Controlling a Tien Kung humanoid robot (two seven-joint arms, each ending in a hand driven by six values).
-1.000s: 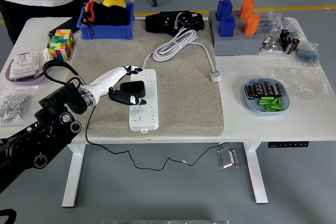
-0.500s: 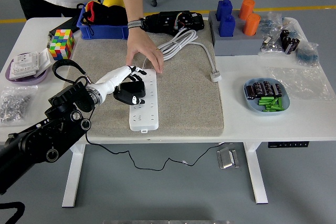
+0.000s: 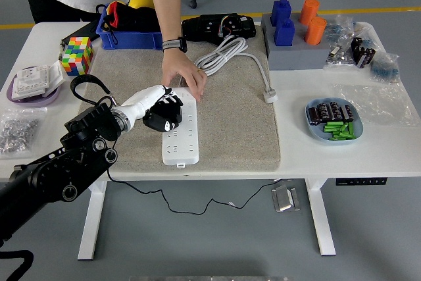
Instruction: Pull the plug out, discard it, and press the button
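White power strip (image 3: 181, 126) lies lengthwise on the grey mat (image 3: 227, 123), its near end close to the mat's front edge. At the strip's left edge the robot's left hand (image 3: 154, 102) has its fingers (image 3: 172, 99) closed around the black plug (image 3: 163, 115), which sits on the strip's upper half. A person's hand (image 3: 186, 78) presses down on the strip's far end, touching it just beyond the robot's fingers. Right of the strip the mat is bare up to its right edge, where the white cable (image 3: 227, 54) runs. Well beyond the strip's far end a blue bin (image 3: 130, 31) stands at the desk's (image 3: 368, 153) back edge.
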